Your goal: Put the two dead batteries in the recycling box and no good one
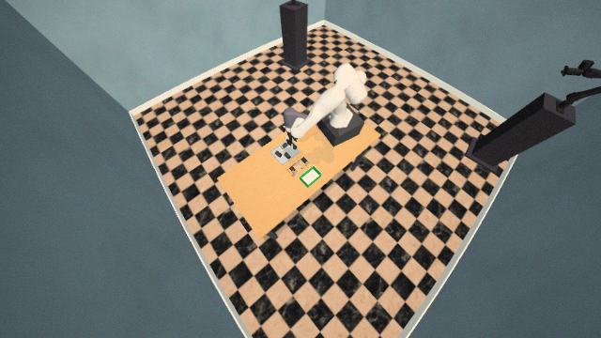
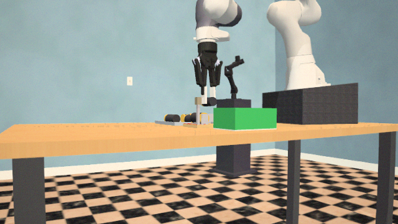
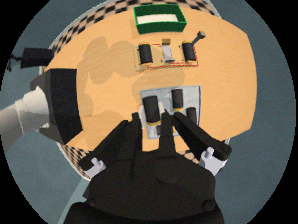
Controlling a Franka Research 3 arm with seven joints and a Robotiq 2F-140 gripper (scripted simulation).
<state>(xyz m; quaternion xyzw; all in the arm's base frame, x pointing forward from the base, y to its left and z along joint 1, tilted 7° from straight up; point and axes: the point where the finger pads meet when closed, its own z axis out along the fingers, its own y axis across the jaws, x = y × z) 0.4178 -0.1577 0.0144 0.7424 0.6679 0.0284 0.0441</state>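
My gripper is shut on a black battery, held sideways above the grey tray. Three other batteries lie in the tray: one upper right, one at the right, and one partly hidden by the fingers. The circuit board holds a left battery and a right battery. The green recycling box stands upright; its white floor shows no battery. I cannot tell whether a bulb is lit.
A thin post with a small block rises from the circuit board, between tray and green box. The arm's dark base block stands at one end of the table. Dark pillars stand beyond the table.
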